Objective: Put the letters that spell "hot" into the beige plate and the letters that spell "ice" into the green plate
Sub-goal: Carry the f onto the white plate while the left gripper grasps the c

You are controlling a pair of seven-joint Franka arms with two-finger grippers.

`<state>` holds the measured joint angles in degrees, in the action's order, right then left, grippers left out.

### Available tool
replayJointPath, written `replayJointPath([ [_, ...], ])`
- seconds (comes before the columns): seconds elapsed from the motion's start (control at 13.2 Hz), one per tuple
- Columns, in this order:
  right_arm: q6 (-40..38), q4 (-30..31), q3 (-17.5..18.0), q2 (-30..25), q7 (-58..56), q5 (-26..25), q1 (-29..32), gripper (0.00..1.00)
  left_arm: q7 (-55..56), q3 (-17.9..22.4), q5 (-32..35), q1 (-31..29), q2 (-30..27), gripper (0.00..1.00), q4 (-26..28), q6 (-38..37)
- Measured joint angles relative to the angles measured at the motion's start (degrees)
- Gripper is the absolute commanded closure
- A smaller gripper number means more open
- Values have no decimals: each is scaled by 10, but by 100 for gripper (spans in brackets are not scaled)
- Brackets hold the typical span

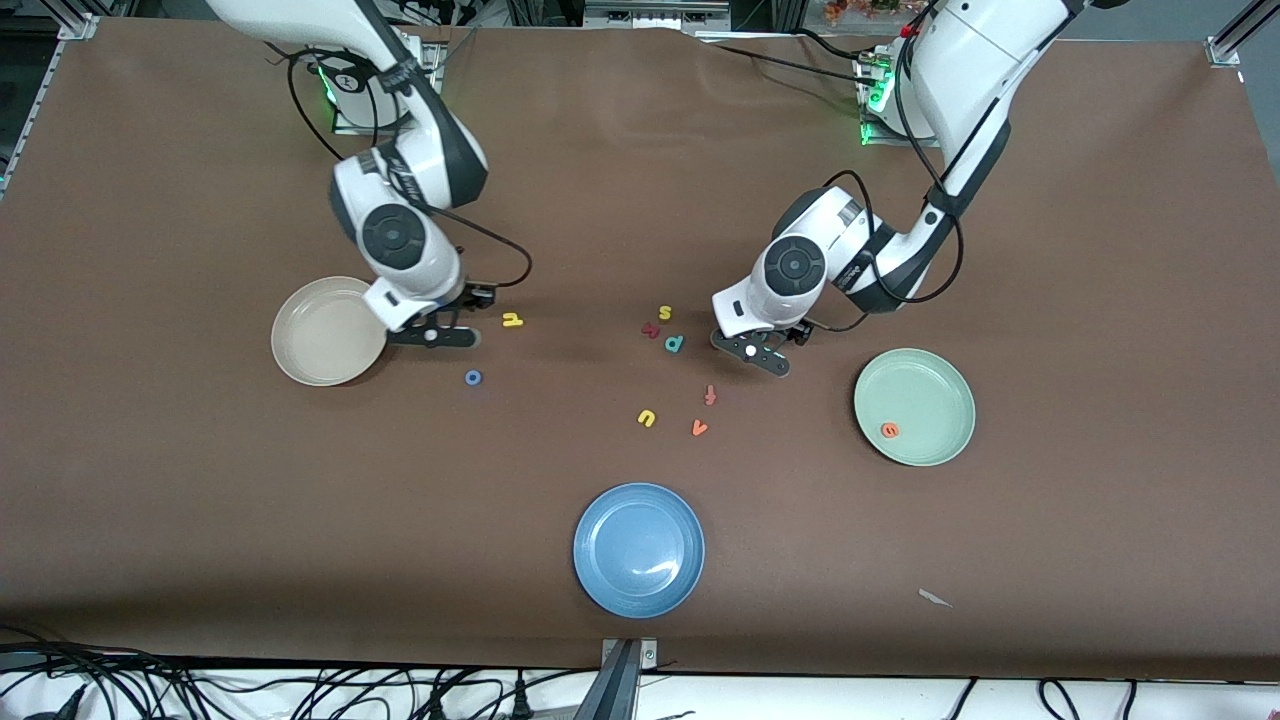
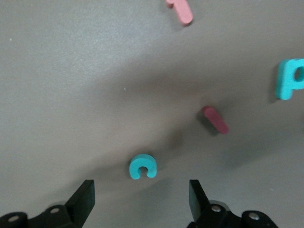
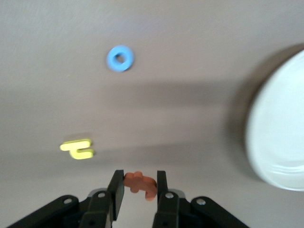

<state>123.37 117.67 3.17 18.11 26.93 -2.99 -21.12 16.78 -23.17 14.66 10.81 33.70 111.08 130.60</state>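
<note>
An orange t (image 3: 140, 184) is held between the fingers of the right claw (image 1: 432, 337), which is poised over the brown counter (image 1: 150, 500) just beside the beige plate (image 1: 325, 330), on the side toward the middle of the counter. The beige plate lies toward the right arm's end of the counter. The yellow h (image 1: 512, 320) is found near that claw, and the blue o (image 1: 473, 377) lies nearer the front camera than the h. The left claw (image 1: 762, 355) is held low over the counter with its fingers spread wide and nothing between them; in the left wrist view the teal c (image 2: 142, 166) is seen on the counter just ahead of the gap, with the dark red i (image 2: 215, 119) close by. The green plate (image 1: 935, 380) lies toward the left arm's end of the counter, and the orange e (image 1: 889, 430) rests in it. A teal p (image 1: 675, 343), a yellow u (image 1: 646, 417) and an orange v (image 1: 699, 428) are scattered about the middle, and a blue plate (image 1: 600, 580) is set nearest the front camera.
</note>
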Motion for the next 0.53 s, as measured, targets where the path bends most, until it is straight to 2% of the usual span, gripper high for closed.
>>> replayJointPath([
  [0.15, -34, -25, -51, -5, -75, 0, 1, 90, 13, 0, 14, 1, 7, 21, 0, 8],
  [0.3, -37, -28, -109, -3, -163, 0, 4, 90, 21, 0, 14, 1, 10, 32, 0, 19],
  [0.38, -37, -27, -133, 2, -201, 0, 8, 90, 23, -1, 14, 1, 11, 37, 0, 21],
  [0.45, -37, -27, -150, 8, -232, 0, 13, 90, 24, -1, 14, 1, 12, 52, 0, 22],
  [0.53, -37, -27, -161, 16, -254, 0, 20, 89, 25, -1, 14, 2, 12, 54, 0, 22],
])
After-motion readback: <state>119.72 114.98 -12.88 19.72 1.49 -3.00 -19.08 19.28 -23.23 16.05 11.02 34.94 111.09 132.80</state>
